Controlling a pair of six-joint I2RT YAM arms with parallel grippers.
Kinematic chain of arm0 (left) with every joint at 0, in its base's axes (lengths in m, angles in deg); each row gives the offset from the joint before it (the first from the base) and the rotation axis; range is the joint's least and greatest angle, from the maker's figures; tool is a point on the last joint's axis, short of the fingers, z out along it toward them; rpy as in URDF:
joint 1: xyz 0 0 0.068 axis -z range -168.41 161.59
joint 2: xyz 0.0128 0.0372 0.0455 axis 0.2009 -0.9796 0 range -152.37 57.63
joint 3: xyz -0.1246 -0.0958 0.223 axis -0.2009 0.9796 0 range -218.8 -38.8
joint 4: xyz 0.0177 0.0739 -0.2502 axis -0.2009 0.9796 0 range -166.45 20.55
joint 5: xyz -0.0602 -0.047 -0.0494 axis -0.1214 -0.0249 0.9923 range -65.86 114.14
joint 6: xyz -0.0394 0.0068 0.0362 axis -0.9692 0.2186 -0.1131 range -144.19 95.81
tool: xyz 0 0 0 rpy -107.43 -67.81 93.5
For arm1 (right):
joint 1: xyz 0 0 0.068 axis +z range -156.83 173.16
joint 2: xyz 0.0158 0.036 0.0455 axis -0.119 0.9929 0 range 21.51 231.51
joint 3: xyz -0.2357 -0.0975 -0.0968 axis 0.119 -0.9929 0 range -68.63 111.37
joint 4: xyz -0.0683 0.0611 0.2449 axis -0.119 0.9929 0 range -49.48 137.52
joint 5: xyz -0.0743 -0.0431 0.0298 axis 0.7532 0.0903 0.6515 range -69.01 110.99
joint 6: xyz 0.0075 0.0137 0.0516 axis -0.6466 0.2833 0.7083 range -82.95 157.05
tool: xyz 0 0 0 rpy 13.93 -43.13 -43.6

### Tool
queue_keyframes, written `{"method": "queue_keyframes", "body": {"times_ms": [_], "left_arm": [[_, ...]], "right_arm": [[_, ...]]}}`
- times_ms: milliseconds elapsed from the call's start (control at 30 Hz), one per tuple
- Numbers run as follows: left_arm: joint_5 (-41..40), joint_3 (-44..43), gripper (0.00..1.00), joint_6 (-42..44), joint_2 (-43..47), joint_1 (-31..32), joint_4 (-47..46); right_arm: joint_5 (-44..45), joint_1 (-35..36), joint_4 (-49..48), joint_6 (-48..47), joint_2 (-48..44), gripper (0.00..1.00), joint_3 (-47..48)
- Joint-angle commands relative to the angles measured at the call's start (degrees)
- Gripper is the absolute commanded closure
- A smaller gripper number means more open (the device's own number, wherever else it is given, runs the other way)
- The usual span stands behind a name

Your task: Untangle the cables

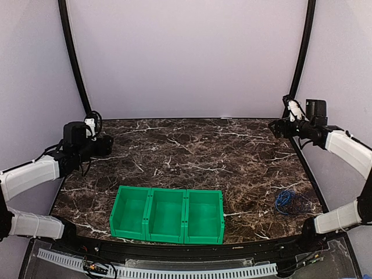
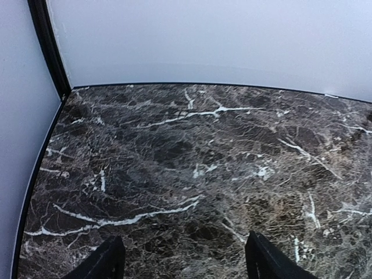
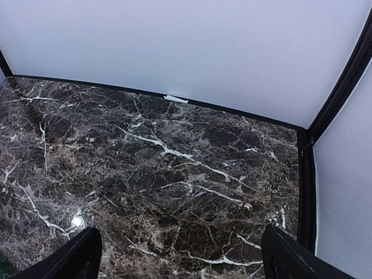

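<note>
A small heap of blue cable (image 1: 285, 201), with darker strands beside it, lies on the dark marble table (image 1: 203, 151) near the front right. My left gripper (image 1: 106, 145) is raised over the table's far left, open and empty; its black fingertips (image 2: 104, 261) stand wide apart. My right gripper (image 1: 278, 128) is raised over the far right corner, open and empty; its fingertips (image 3: 75, 256) stand wide apart. Neither wrist view shows any cable.
A green bin with three compartments (image 1: 167, 214) stands at the front centre. White walls enclose the table on three sides, with black posts at the back corners (image 1: 72, 52). A black rim (image 3: 305, 192) edges the table.
</note>
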Motion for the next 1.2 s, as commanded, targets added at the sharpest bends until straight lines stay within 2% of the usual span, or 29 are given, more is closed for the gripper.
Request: {"method": "queue_keyframes", "body": {"times_ms": [0,100,233,367,600,667,733,767,800,933,1167], "left_arm": [[6.9,1.4,0.24,3.6,6.3,2.8,-3.8],[10.9,-0.4,0.26,3.8,7.2,4.2,-2.2],[16.9,-4.0,0.35,1.8,6.4,8.0,-0.5],[19.3,-9.1,0.42,0.2,3.4,14.6,2.6],[21.0,-20.7,0.40,-0.6,-8.8,29.6,9.8],[20.4,-24.4,0.39,0.7,-12.9,34.1,12.4],[20.1,-27.8,0.38,1.7,-17.0,37.7,14.6],[20.4,-28.9,0.37,2.2,-18.3,39.3,15.2],[20.8,-30.7,0.37,2.4,-20.7,40.1,16.1],[23.3,-34.1,0.36,2.8,-26.0,42.5,15.9],[24.4,-38.3,0.35,1.3,-30.7,45.2,13.8]], "right_arm": [[-3.2,-0.4,1.0,-6.9,-2.6,0.02,-1.6],[-8.6,-0.4,10.0,-14.8,-3.7,0.02,-0.5],[-11.9,-0.3,20.6,-25.3,-7.5,0.05,-0.7],[-12.8,-0.2,31.1,-36.4,-11.9,0.14,-1.5],[-8.1,0.1,47.6,-53.6,-17.1,0.28,-6.2],[-4.2,0.2,50.6,-56.8,-18.0,0.25,-8.3],[-1.3,0.2,53.6,-59.3,-18.7,0.17,-10.0],[-0.1,0.2,55.1,-60.2,-18.9,0.13,-10.7],[0.9,0.2,57.1,-61.2,-19.2,0.03,-11.3],[5.9,0.2,59.0,-62.0,-20.3,0.01,-14.9],[14.4,0.2,49.1,-59.6,-17.0,0.03,-22.0]]}}
